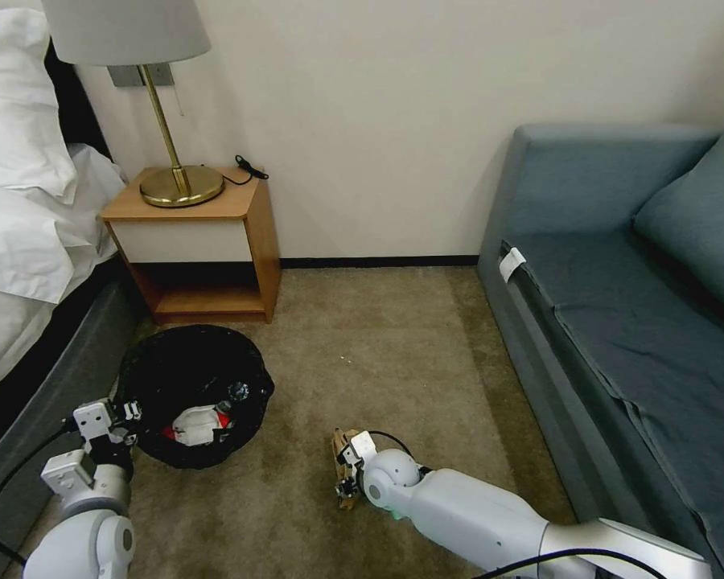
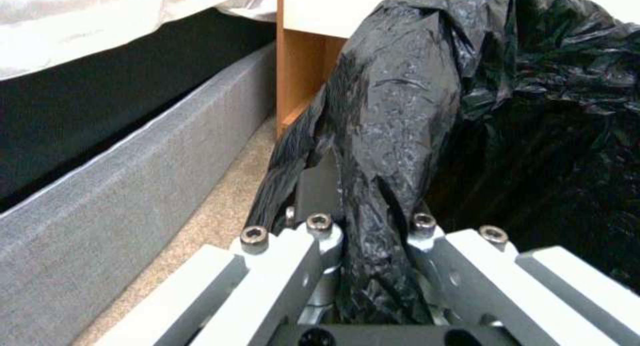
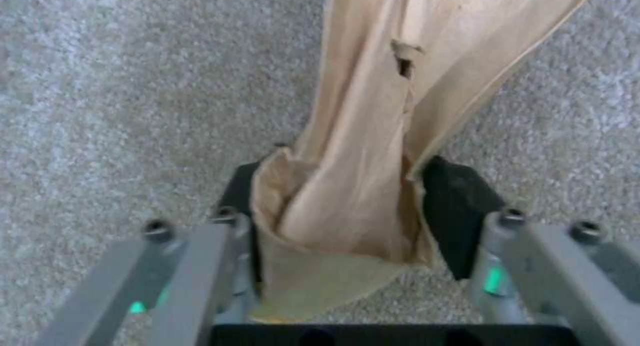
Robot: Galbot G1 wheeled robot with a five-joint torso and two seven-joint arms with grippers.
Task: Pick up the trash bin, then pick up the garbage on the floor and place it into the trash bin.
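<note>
Crinkled black plastic covers the trash bin (image 1: 193,394), a small round bin whose liner bag drapes glossy and wrinkled over the rim. It sits near the floor between the grey upholstered bed base (image 1: 48,386) and the open carpet (image 1: 362,346), just in front of the wooden nightstand (image 1: 209,249). The left gripper (image 1: 125,414) is at the bin's near-left rim; in the left wrist view its fingers (image 2: 313,181) are closed narrow on a bunched fold of the bag at the rim (image 2: 393,150), one finger outside and the other inside the bin. Inside the bin lie a red-and-white crumpled wrapper (image 1: 197,425) and a small clear bottle (image 1: 235,396) against the black liner.

To the right of the bin, well apart from it, the right gripper (image 1: 346,474) reaches down to the short-pile beige carpet. It pinches a crumpled tan paper bag (image 3: 373,135), thin and creased with a small tear near its middle. In the right wrist view the dark pads (image 3: 460,206) press on both sides of the bag's gathered end, and the rest of the bag extends away from the gripper over the carpet. Whether the bag touches the carpet or is just clear of it I cannot tell.

A blue-grey fabric sofa (image 1: 619,281) stands along the right, and a brass lamp (image 1: 177,161) stands on the nightstand.
</note>
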